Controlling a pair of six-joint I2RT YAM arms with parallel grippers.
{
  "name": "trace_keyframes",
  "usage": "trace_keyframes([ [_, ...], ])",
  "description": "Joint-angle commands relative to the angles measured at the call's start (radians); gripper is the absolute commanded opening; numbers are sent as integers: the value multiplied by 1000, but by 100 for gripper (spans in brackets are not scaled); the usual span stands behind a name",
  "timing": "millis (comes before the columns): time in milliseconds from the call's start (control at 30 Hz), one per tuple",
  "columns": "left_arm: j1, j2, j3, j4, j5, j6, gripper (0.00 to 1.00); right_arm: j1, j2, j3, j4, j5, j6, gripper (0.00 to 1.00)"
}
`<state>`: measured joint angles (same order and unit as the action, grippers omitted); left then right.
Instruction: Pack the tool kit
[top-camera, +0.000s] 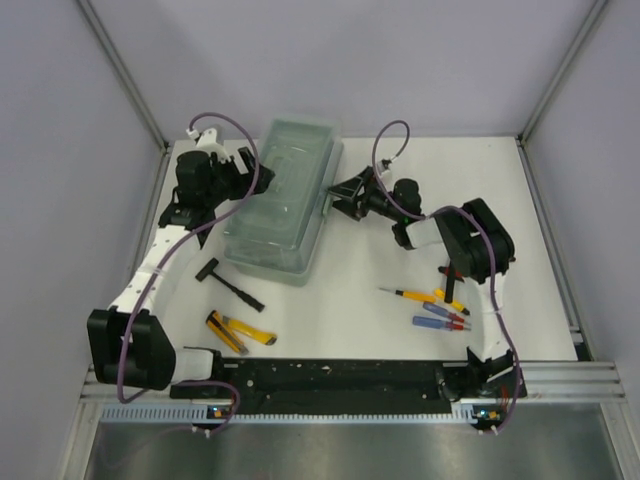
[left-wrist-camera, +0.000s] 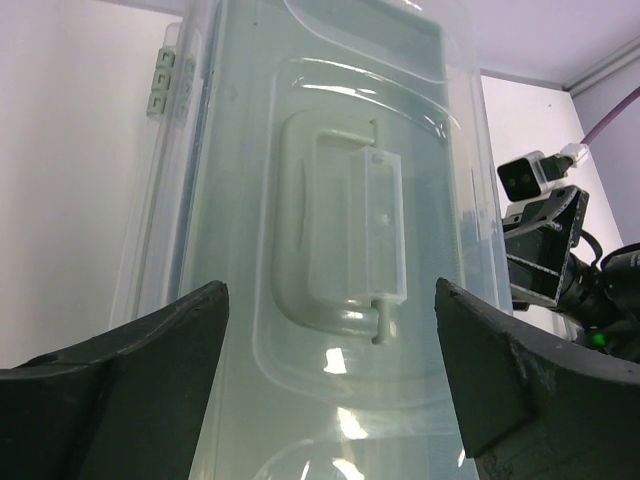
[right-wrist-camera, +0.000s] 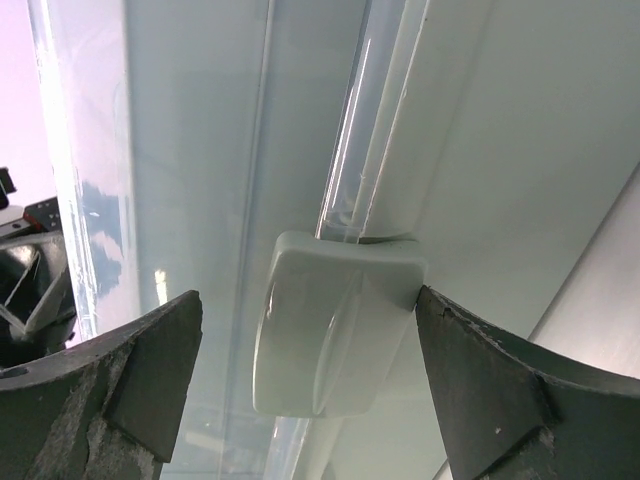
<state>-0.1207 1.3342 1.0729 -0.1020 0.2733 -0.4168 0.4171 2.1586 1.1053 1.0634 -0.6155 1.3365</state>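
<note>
at the far left side of the table, the left gripper (left-wrist-camera: 330, 290) reaches in over the toolbox (top-camera: 285, 195) with its wrist tipped toward the lid (left-wrist-camera: 330, 120). its fingers (left-wrist-camera: 150, 380) stand wide apart, one to each side of the lid's moulded handle (left-wrist-camera: 330, 230), clamped on nothing. across from it, the right gripper (right-wrist-camera: 307, 300) comes in low against the box's right long side, forearm bent back toward its base. its jaws are also spread, and the pale green latch (right-wrist-camera: 335, 330) sits between them; whether the right finger touches the latch edge cannot be told.

the toolbox is sage green with a cloudy see-through lid that lies shut, and the handle is folded flat in its recess. it stands toward the back of the table, between the two grippers, slightly skewed. what is inside cannot be made out through the lid.

on the bare table (top-camera: 350, 270) in front of the box lie a black hammer (top-camera: 232, 282) and two yellow utility knives on the left, and a small cluster of screwdrivers (top-camera: 435, 310) on the right, well apart from the box.
</note>
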Motion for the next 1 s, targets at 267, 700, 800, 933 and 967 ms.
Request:
trace_keyframes([
  [267,3,223,-114,-366,225,-14,86,57,90,22,208,-55,98,85],
  [700,-33,275,-130,-329,402,3,80,107,69,68,135,-84,39,57],
  [800,-40,284,-136,-327,403,6,80,109,66,70,118,-72,36,47],
  [933,-40,284,-139,-327,394,4,79,109,46,71,72,-44,21,41],
  [967,-42,284,-139,-327,391,3,79,112,34,71,54,-35,10,40],
])
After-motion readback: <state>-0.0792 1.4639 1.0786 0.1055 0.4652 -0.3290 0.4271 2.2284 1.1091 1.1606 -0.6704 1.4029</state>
